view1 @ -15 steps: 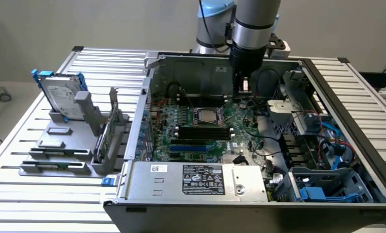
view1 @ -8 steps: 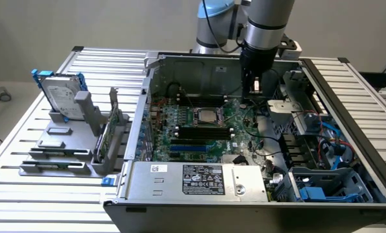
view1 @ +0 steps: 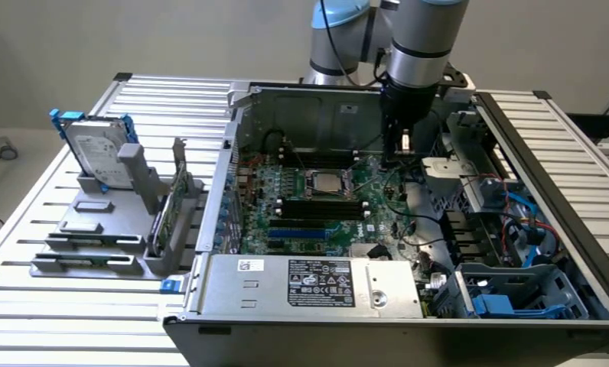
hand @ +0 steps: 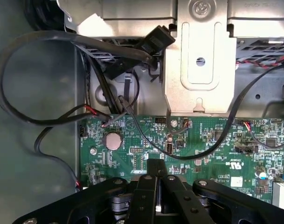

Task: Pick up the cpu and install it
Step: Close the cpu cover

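The cpu [view1: 325,182], a small silver square, lies flat inside the dark socket frame in the middle of the green motherboard [view1: 304,218]. My gripper [view1: 404,151] hangs from the arm inside the open computer case, toward the exterior view's right of the cpu and apart from it. In the wrist view the black fingers [hand: 146,186] are pressed together, so the gripper [hand: 156,164] is shut with nothing between them. Below it lies the motherboard [hand: 211,149] with a round coin battery [hand: 113,140].
The case wall [view1: 304,111] and a drive cage [view1: 519,222] close in the board. Black cables [hand: 20,74] and a metal bracket [hand: 200,65] lie near the gripper. A hard drive with blue rails [view1: 96,149] stands in a grey holder [view1: 90,229] on the slatted table.
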Controlling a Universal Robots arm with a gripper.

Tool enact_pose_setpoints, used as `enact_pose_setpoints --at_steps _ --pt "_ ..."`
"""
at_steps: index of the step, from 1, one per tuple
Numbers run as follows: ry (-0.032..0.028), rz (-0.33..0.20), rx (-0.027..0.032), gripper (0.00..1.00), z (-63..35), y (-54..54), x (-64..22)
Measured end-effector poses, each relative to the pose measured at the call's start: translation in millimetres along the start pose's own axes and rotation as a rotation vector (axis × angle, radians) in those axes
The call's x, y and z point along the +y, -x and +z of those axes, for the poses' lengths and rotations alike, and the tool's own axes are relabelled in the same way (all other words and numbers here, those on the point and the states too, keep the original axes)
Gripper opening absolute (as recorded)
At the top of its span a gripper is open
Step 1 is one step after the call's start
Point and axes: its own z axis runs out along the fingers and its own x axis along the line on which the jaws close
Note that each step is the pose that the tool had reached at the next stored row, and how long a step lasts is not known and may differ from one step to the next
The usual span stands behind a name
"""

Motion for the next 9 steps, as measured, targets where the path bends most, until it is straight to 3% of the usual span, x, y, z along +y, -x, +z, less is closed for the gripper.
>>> enact_pose_setpoints --at_steps 4,6,9 --pt "-0.0027 -0.008 0.0004 0.11 4.7 0.2 -0.5" --pt "-0.0095 -0.011 0.0004 0.11 4.5 0.2 -1.3" --pt "-0.027 -0.014 0.0008 0.11 4.5 0.2 -2.5"
